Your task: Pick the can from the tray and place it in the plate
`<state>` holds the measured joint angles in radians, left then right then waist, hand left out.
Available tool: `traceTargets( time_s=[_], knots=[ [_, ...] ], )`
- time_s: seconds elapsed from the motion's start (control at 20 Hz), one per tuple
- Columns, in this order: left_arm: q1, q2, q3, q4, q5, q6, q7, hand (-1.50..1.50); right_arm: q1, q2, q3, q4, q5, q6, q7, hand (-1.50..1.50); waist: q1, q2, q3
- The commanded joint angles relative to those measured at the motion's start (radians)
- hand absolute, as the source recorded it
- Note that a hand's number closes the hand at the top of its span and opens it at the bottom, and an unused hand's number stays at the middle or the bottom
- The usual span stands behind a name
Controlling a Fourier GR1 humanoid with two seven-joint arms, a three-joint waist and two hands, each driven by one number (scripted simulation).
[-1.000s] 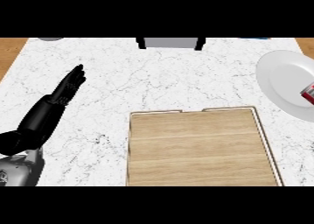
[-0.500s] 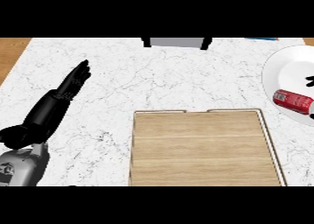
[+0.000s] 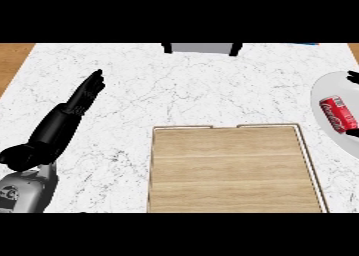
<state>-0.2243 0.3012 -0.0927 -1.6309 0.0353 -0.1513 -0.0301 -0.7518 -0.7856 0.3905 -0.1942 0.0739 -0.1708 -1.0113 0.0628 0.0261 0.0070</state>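
Can (image 3: 338, 114) is lying sideways on the plate (image 3: 328, 86) at 3 o'clock, so it's basically placed. Right hand (image 3: 357, 77) is barely peeking in there, and I can't tell if it's gripping. I'd be lifting off straight so nothing's rolling. Left hand (image 3: 86, 92) is resting at 9 o'clock, fingers straight, holding nothing.

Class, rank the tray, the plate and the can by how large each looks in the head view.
1. tray: largest.
2. plate: second, though the view's right edge cuts it off.
3. can, lying on the plate: smallest.
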Motion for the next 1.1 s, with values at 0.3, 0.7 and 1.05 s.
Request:
traceTargets(
  time_s=[0.3,0.7,1.05],
  knots=[
    [0.017,0.006,0.019,-0.004,0.005,-0.007,-0.001,0.0,-0.004,-0.027,-0.126,0.017,-0.131,0.391,-0.187,-1.5,-0.015,-0.008,0.0],
    [0.015,-0.021,0.004,0.007,-0.001,0.003,0.002,0.0,0.005,-0.066,-0.183,0.014,-0.233,0.773,-0.049,-1.5,-0.023,-0.003,0.002],
    [0.008,0.0,0.038,0.009,0.019,-0.009,0.003,0.0,0.031,-0.175,-0.232,-0.024,-0.306,0.911,-0.005,-1.5,-0.03,0.001,0.005]
  ],
)
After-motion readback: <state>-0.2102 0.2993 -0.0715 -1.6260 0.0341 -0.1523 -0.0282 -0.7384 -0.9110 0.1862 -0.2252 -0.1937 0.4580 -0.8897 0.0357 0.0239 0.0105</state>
